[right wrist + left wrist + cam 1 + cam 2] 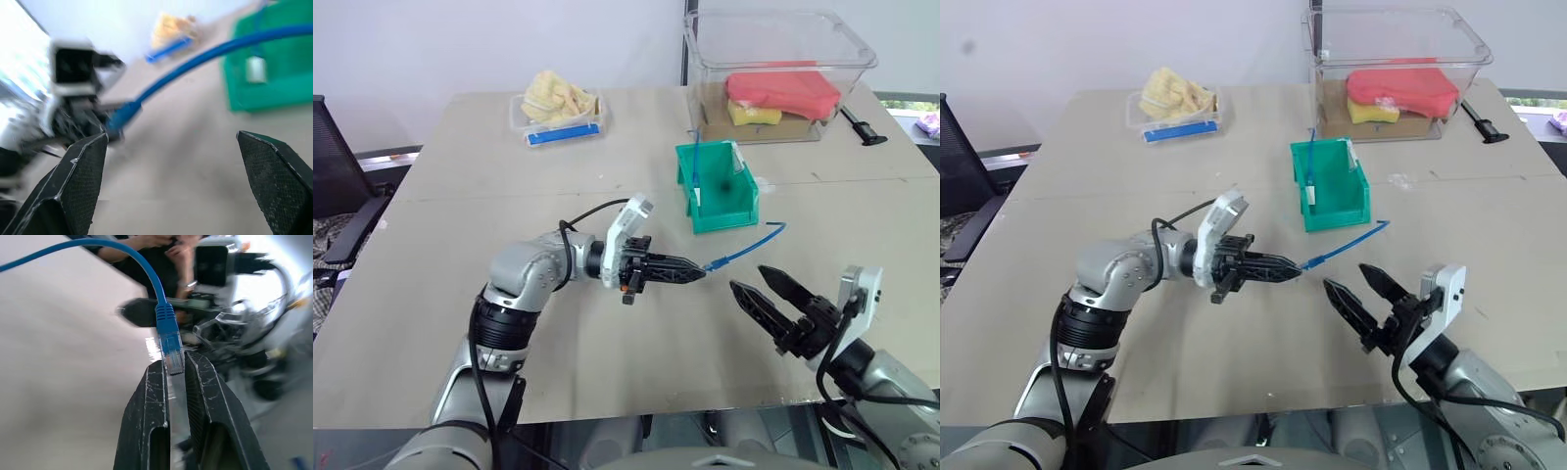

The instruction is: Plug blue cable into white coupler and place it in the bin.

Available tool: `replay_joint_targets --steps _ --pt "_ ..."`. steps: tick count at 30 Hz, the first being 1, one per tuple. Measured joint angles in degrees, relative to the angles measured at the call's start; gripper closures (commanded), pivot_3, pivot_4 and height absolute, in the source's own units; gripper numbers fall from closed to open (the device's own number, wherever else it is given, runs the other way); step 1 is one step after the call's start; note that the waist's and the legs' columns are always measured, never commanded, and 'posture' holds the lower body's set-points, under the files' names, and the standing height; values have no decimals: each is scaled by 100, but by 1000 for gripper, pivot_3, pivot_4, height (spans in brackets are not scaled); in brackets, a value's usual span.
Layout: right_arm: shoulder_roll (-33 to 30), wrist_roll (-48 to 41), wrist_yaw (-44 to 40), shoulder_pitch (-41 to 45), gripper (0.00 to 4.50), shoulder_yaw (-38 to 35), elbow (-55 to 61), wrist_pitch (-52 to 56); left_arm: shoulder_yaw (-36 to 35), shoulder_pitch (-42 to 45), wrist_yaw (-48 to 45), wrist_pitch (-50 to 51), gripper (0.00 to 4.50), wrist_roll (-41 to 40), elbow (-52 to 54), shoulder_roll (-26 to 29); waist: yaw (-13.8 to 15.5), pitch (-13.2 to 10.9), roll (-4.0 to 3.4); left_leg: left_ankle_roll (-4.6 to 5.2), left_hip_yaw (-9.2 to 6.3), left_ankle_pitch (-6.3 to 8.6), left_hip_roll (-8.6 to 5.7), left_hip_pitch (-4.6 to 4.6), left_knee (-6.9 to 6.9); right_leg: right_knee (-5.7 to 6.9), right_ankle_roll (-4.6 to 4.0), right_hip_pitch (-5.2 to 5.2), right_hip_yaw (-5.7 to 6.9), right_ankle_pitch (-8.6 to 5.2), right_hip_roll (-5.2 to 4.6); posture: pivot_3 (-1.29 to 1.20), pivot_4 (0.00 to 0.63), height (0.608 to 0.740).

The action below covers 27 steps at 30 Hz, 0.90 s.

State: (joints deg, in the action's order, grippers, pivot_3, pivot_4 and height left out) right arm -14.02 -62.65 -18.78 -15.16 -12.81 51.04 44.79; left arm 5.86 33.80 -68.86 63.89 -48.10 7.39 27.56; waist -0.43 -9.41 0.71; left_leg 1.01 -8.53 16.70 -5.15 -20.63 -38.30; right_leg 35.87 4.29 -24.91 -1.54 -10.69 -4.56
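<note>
Nearest me, my right hand [762,277] hangs well above the beige table [460,294], its two black fingers spread wide and gripping nothing. Just beside it, my left hand [703,268] points across toward it, closed on the clear plug of the cable [744,247]; the blue cord rises from the plug and arcs off toward the bin [717,186]. Farther on, that green bin stands upright mid-table, with a white coupler [741,160] by its rim; whether it sits in the bin or clips to the wall I cannot tell. Beyond, at the table's far edge, a clear tray [558,116] holds yellow bits and a blue strip, and a big clear tub [773,73] holds red and yellow pads. A black chair [337,186] stands off the left side, against a pale wall.

My left wrist view adds what the head views lack: the plug [172,350] pinched between my fingertips [156,382], and a person in dark clothes behind. My right wrist view shows the cable running past the bin.
</note>
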Motion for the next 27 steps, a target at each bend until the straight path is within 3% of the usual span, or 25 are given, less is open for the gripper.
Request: replay_joint_targets --steps 9,14,19,20,24,26,27 --pt "-435 -933 545 337 353 430 -274 -64 -151 -33 355 447 4384 -549 386 51 -17 0 0 0 6 0 -2 2 1 0 0 0 -4 0 1 0 150 740" --pt "-580 -1129 588 388 1890 582 -299 -170 -131 -85 369 431 4500 -567 459 121 -19 0 0 0 7 0 -2 1 1 0 0 0 -5 0 1 0 150 740" --pt "-708 -1333 564 385 4239 749 -334 -311 -120 -139 431 411 4500 -569 482 158 -19 0 0 0 7 0 -2 2 1 0 0 0 -5 0 1 0 150 740" --pt "-721 -1391 550 374 4451 757 -335 -344 -117 -155 419 381 4500 -570 482 158 -19 0 0 0 7 0 -2 1 1 -1 0 0 -5 0 1 0 150 740" --pt "-867 -1436 555 337 4500 792 -345 -481 -86 -162 415 257 2576 -557 516 185 -18 0 0 0 8 0 -3 1 1 -1 0 0 -5 0 1 0 150 740" --pt "-944 -1433 554 308 4500 795 -387 -515 -91 -217 492 15 1855 -454 603 237 -17 0 0 0 9 0 -2 2 1 -1 0 0 -7 0 0 0 150 740" --pt "-993 -1419 527 324 4500 801 -409 -535 -86 -303 555 -256 1855 -254 688 308 -27 0 0 0 10 0 -1 2 1 -1 0 -1 -8 0 1 0 150 740"
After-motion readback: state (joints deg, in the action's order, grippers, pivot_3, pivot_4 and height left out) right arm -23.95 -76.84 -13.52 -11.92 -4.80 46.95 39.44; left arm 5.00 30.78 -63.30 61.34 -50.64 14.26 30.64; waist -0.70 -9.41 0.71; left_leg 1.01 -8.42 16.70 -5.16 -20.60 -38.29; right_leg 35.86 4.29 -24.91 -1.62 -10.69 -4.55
